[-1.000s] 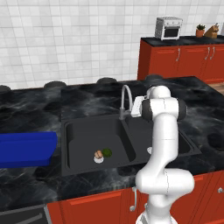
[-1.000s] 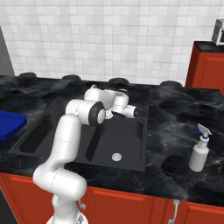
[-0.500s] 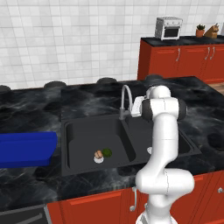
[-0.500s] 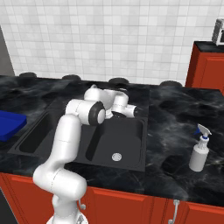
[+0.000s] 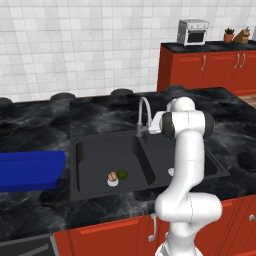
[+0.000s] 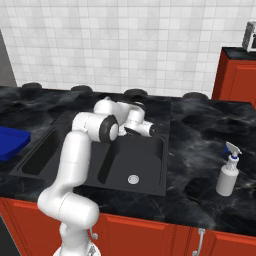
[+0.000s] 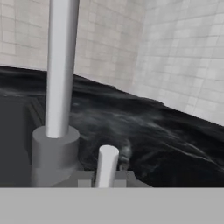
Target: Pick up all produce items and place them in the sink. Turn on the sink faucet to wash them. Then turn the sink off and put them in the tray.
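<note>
My hand view shows the tool [image 7: 105, 178] clenched on the faucet's lever [image 7: 106, 164]. From the left base view I see both produce pieces [image 5: 117, 176] in the sink's [image 5: 90, 147] left basin, tray [image 5: 30, 170] far left on the bench [image 5: 100, 115].

The sink [image 5: 95, 150] is sunk into the bench [image 5: 100, 117]; both produce pieces [image 5: 117, 176] lie touching in its left basin, by the drain; the faucet [image 5: 143, 114] stands behind the divider between the basins; the tool [image 7: 105, 180] sits at the faucet's base, right of the pipe, closed on the lever [image 7: 106, 165]; the tray [image 5: 30, 170] rests on the bench left of the sink; a spray bottle [image 6: 227, 172] stands well right.
</note>
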